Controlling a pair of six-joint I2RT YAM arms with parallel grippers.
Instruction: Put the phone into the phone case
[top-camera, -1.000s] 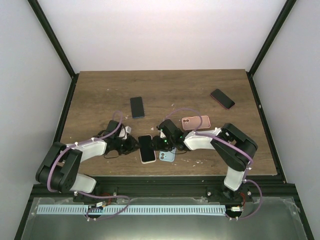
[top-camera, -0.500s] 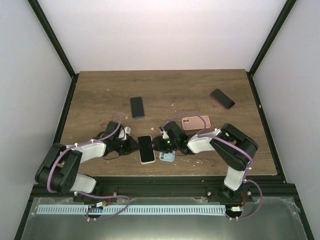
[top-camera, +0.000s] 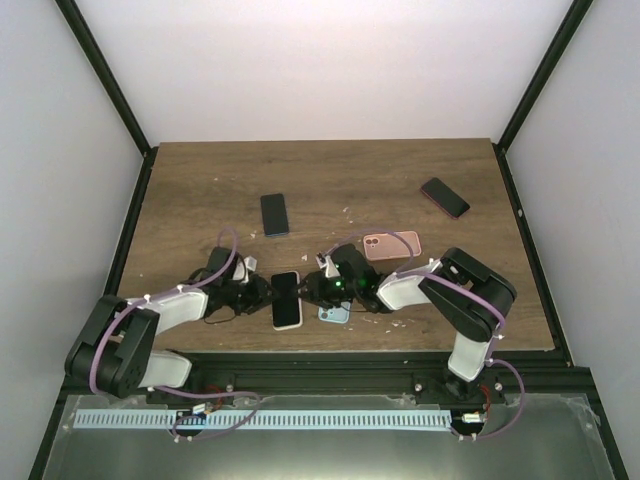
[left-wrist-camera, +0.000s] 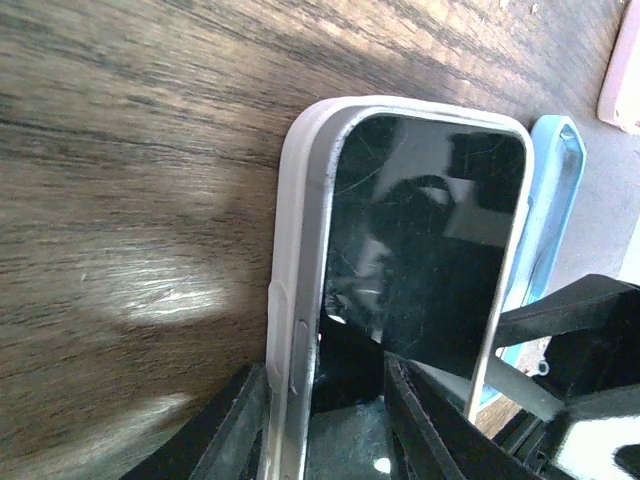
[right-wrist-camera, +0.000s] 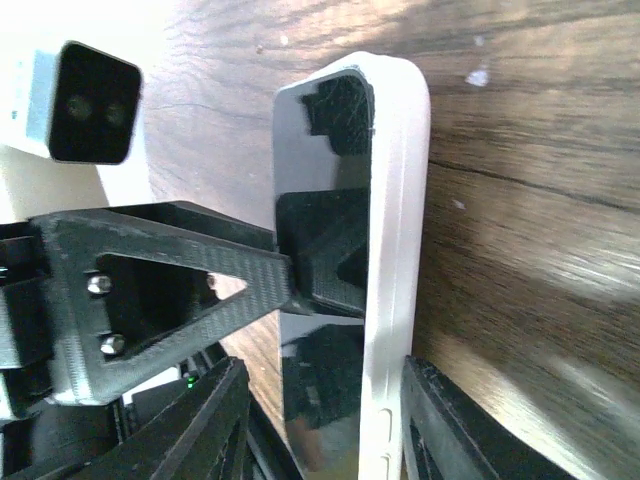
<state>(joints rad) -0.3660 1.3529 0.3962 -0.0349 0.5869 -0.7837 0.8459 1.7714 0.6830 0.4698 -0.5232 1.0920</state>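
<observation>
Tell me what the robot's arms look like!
Both the left arm and right arm have white tube sections between chunky black joints, with purple cables looping along them. Each ends in two flat black plastic fingers. A small green light glows near the right arm's end.

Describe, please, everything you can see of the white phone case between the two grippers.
The white phone case is matte, with rounded corners and moulded side buttons. It lies flat on the wooden table near the front edge, holding a dark-screened phone. The left gripper and right gripper flank its long sides; a left finger rests on the screen. A light blue case lies just beside it.
</observation>
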